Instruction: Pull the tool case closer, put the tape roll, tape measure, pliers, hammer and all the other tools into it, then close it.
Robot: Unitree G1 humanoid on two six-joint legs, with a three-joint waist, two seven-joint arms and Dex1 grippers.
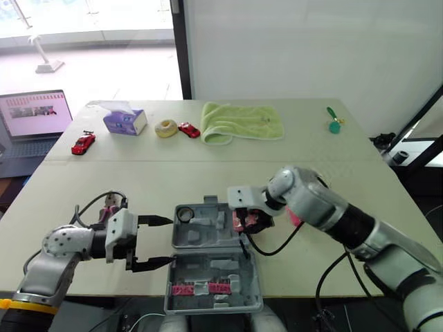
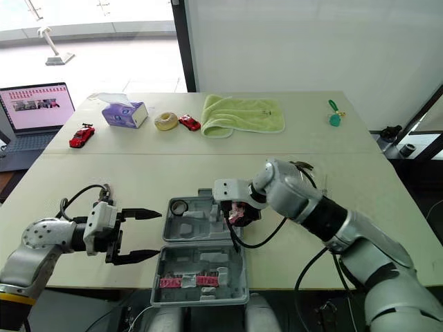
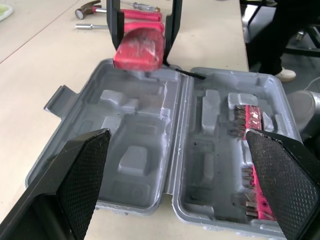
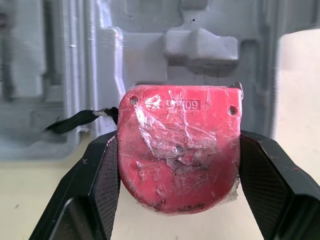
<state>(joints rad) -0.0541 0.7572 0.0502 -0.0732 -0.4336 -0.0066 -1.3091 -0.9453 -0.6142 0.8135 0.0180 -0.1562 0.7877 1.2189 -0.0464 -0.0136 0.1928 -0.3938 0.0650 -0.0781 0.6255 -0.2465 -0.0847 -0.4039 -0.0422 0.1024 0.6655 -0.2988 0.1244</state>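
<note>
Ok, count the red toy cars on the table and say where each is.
2. One red toy car sits toward the far left, near the laptop; the other lies beside the green towel's left edge. None seems hidden.

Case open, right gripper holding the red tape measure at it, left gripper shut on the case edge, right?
No: the left gripper is open beside the tool case, as the left wrist view shows. The right gripper does hold the tape measure.
</note>
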